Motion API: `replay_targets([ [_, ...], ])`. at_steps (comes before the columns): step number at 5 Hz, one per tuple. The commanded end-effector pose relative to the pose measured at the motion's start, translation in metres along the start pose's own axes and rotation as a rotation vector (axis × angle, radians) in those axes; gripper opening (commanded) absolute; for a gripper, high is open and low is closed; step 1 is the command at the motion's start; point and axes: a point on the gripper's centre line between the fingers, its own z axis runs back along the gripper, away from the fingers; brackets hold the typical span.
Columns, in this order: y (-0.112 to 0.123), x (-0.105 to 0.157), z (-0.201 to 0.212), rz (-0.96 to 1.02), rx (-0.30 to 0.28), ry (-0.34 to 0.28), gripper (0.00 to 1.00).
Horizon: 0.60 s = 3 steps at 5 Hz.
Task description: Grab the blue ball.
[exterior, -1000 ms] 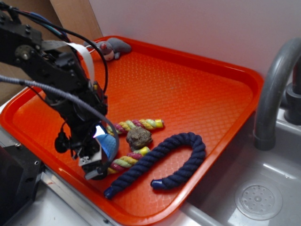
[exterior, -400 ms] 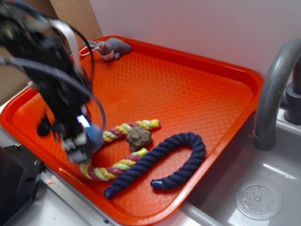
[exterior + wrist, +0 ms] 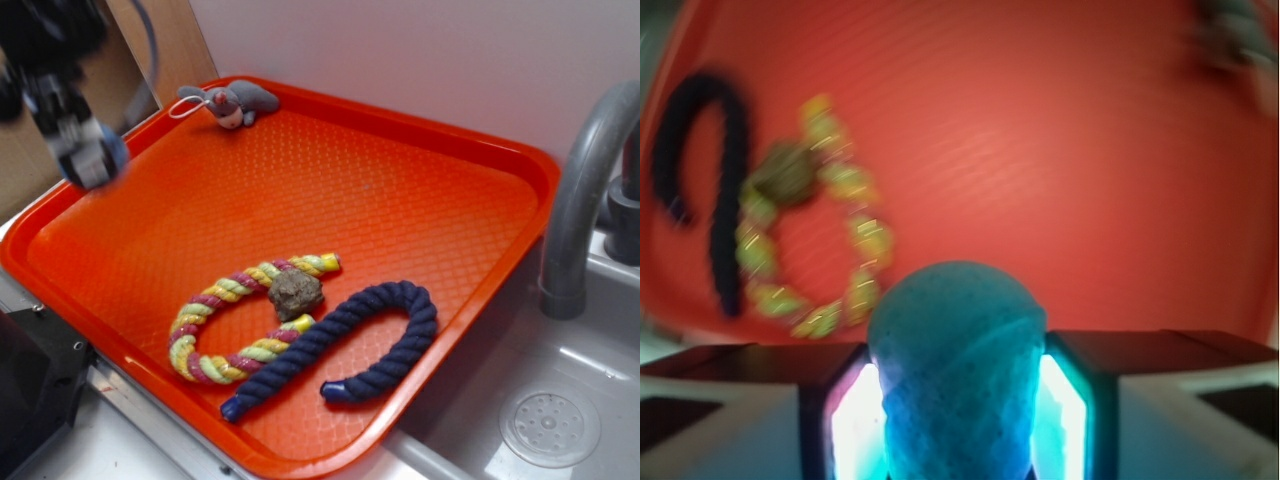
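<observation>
Above the orange tray's left rim, the hand is seen raised clear of the tray floor, blurred in the exterior view. The blue ball is clamped between the two fingers, as shown plainly in the wrist view, with its dimpled skin and curved seam facing the lens. No contact between ball and tray is visible. Left on the tray: a yellow-and-pink rope curled low on the tray floor, a brownish lump at its open ends, a navy rope just beside both, toward the tray's near corner. A small grey plush toy lies against the tray's far rim. The grab is judged essentially done: ball secured and lifted. Nothing further appears required beyond keeping hold.
</observation>
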Motion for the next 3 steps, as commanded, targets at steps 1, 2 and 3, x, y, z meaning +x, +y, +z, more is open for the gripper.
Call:
replay_targets([
  [1,0.0533,0.0075,0.0634,0.263,0.071,-0.087,0.0],
  [2,0.0595,0.0137,0.0696,0.275,0.063,-0.114,0.0],
  [3,0.0555,0.0133,0.0652,0.243,0.043,-0.102,0.0],
])
